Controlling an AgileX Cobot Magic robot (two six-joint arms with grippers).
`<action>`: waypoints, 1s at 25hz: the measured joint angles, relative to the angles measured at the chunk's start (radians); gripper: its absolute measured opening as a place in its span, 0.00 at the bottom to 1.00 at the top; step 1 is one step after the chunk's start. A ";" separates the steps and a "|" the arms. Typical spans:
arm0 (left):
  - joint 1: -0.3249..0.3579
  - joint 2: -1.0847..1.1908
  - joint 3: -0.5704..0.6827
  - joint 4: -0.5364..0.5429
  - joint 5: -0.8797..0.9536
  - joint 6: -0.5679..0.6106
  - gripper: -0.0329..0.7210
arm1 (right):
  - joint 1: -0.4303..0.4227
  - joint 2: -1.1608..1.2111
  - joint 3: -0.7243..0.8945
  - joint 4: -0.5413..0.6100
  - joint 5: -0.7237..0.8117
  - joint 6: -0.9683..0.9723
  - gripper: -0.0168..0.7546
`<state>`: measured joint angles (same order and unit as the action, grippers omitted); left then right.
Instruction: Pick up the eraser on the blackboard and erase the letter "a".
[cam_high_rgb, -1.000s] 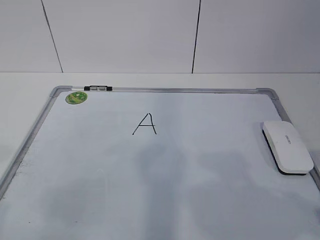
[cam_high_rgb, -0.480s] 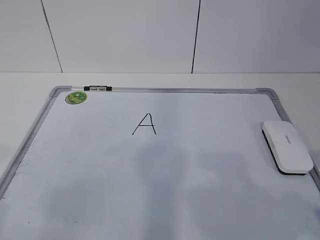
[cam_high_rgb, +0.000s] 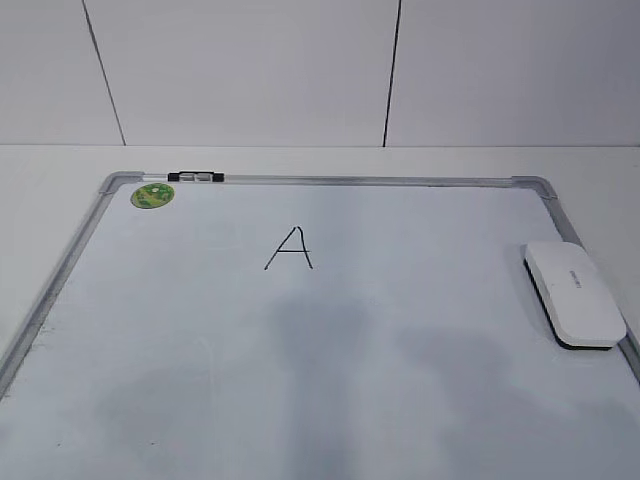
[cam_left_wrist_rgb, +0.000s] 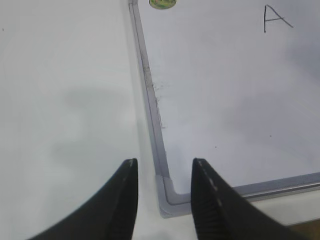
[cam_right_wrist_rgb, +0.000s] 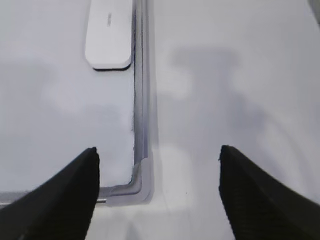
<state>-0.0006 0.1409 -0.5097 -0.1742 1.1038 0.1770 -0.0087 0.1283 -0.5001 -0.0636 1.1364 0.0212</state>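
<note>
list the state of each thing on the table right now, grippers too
eraser: lying flat at the blackboard's right edge, not held
blackboard: flat on the table, one letter written
letter "A": intact, not erased
marker: lying on the far frame
left gripper: open, empty
right gripper: open, empty

Capital "A" (cam_high_rgb: 290, 248) on blackboard (cam_high_rgb: 330, 181)

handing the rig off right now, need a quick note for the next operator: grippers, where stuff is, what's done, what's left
Left gripper: open, empty, above the blackboard's near left corner.
Right gripper: open wide, empty, above the near right corner.
Eraser: lying flat on the blackboard, against its right frame edge, untouched.
Letter: a capital A in black marker, upper middle of the board, fully intact.
Marker: on the top frame, next to the green sticker.
Done: nothing yet.
Left: grasp the eraser, probably with the right gripper, and wipe off the letter.
</note>
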 joint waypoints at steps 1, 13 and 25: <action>0.000 -0.021 0.000 0.000 0.000 0.000 0.40 | -0.005 -0.032 0.000 0.000 0.002 0.000 0.79; 0.000 -0.131 0.000 -0.002 0.004 0.000 0.37 | -0.009 -0.145 0.000 -0.002 0.004 0.000 0.79; 0.000 -0.131 0.000 -0.002 0.004 0.000 0.36 | -0.010 -0.145 0.000 -0.003 0.006 0.000 0.79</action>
<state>-0.0006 0.0103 -0.5097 -0.1762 1.1075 0.1770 -0.0188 -0.0170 -0.5001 -0.0667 1.1422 0.0212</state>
